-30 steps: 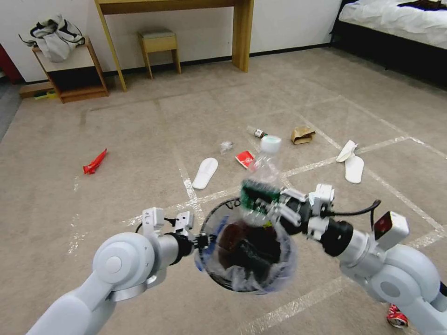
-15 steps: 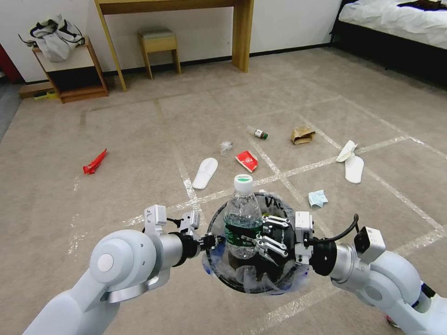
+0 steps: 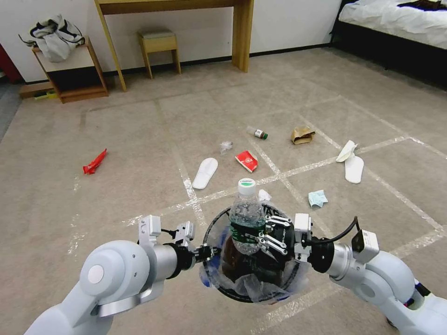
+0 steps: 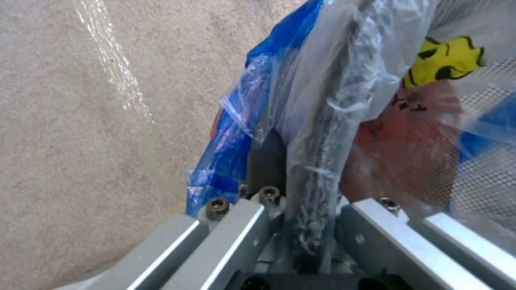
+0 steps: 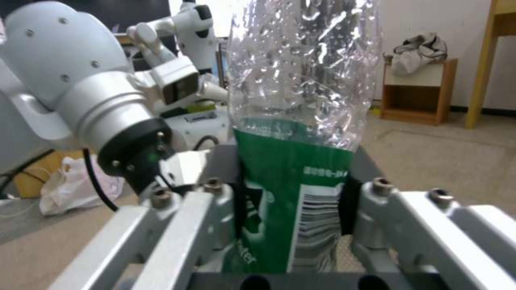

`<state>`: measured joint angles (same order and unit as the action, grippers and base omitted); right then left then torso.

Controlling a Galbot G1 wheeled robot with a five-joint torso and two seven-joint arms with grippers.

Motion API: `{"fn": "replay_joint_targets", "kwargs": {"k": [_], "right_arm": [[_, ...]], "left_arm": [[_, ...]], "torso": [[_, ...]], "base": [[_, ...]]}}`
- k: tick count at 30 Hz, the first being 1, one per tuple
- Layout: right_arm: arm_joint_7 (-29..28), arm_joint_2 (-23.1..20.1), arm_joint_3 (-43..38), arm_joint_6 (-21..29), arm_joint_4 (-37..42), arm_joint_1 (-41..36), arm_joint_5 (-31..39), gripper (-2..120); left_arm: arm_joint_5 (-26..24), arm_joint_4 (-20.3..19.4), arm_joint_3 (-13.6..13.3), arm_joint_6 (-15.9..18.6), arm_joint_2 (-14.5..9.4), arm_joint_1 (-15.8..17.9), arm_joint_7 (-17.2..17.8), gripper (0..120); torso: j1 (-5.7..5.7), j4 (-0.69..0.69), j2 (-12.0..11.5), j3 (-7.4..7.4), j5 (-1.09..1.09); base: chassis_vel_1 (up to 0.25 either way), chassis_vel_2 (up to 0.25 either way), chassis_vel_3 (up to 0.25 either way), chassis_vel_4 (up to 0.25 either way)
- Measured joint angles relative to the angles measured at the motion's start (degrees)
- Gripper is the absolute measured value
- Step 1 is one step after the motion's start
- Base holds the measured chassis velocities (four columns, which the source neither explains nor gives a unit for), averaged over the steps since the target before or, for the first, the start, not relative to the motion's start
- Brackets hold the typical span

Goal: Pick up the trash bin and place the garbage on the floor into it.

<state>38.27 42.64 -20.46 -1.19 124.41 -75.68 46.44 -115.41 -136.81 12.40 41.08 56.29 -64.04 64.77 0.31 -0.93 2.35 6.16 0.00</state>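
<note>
- The left end effector (image 3: pixel 210 251) was clamped on the bin (image 3: pixel 253 260) rim through the bag's blue edge, holding it off the floor (image 3: pixel 139 153) so its mouth faced up.
- The right end effector (image 3: pixel 260 237) gripped a bottle (image 3: pixel 246 218) by its green label — upright, base above the bin's mouth, cap above the rim; probably held so for a straight drop.
- Beyond the bin lay more garbage: a slipper (image 3: pixel 205 172), a red wrapper (image 3: pixel 247 161), a mask (image 3: pixel 317 198) — awaiting pickup, I judge.

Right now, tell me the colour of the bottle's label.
Green, with a white barcode panel on the bottle; right wrist view.
</note>
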Motion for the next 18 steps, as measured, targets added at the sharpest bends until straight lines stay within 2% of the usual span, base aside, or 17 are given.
{"fn": "replay_joint_targets", "kwargs": {"k": [1,5,7,8,10,11,13,14,17,18], "right_arm": [[0.0,0.4,0.1,-0.1,-0.3,0.3,-0.5,41],[0.0,0.8,0.3,-0.2,-0.7,0.4,-1.1,49],[0.0,0.9,0.2,-0.6,-0.9,0.3,-1.6,61],[0.0,0.9,0.2,-0.6,-0.9,0.3,-1.6,61],[0.6,0.9,0.1,-0.8,-1.1,0.1,-1.9,71],[0.6,0.9,0.1,-0.8,-1.1,0.1,-1.9,71],[1.2,0.9,0.1,-0.8,-1.3,0.0,-2.1,85],[1.2,0.9,0.1,-0.8,-1.3,0.0,-2.1,85],[1.6,0.9,0.3,-0.8,-1.8,-0.1,-2.5,98],[1.6,0.9,0.3,-0.8,-1.8,-0.1,-2.5,98]], "left_arm": [[-0.1,-0.1,0.3,0.0,0.0,-0.3,0.0,0],[-0.1,-0.1,0.7,0.0,0.1,-0.5,0.0,0],[-0.2,0.0,1.1,0.0,0.3,-0.5,-0.1,0],[-0.2,0.0,1.1,0.0,0.3,-0.5,-0.1,0],[-0.2,0.1,1.2,-0.1,0.6,-0.4,-0.1,0],[-0.2,0.1,1.2,-0.1,0.6,-0.4,-0.1,0],[-0.4,0.2,1.3,-0.3,1.0,-0.3,-0.2,0],[-0.4,0.2,1.3,-0.3,1.0,-0.3,-0.2,0],[-0.4,0.3,1.4,-0.6,1.8,-0.2,-0.2,0],[-0.4,0.3,1.4,-0.6,1.8,-0.2,-0.2,0]], "torso": [[0.00,0.00,0.0,0.00,0.00],[0.00,0.00,0.0,0.00,0.00],[0.00,0.00,0.0,0.00,0.00],[0.00,0.00,0.0,0.00,0.00],[0.00,0.00,0.0,0.00,0.00],[0.00,0.00,0.0,0.00,0.00],[0.00,0.00,0.0,0.00,0.00],[0.00,0.00,0.0,0.00,0.00],[0.00,0.00,0.0,0.00,0.00],[0.00,0.00,0.0,0.00,0.00]], "base": [[0.000,0.000,0.000,0.000],[0.000,0.000,0.000,0.000],[0.000,0.000,0.000,0.000],[0.000,0.000,0.000,0.000],[0.000,0.000,0.000,0.000],[0.000,0.000,0.000,0.000],[0.000,0.000,0.000,0.000],[0.000,0.000,0.000,0.000],[0.000,0.000,0.000,0.000],[0.000,0.000,0.000,0.000]]}}
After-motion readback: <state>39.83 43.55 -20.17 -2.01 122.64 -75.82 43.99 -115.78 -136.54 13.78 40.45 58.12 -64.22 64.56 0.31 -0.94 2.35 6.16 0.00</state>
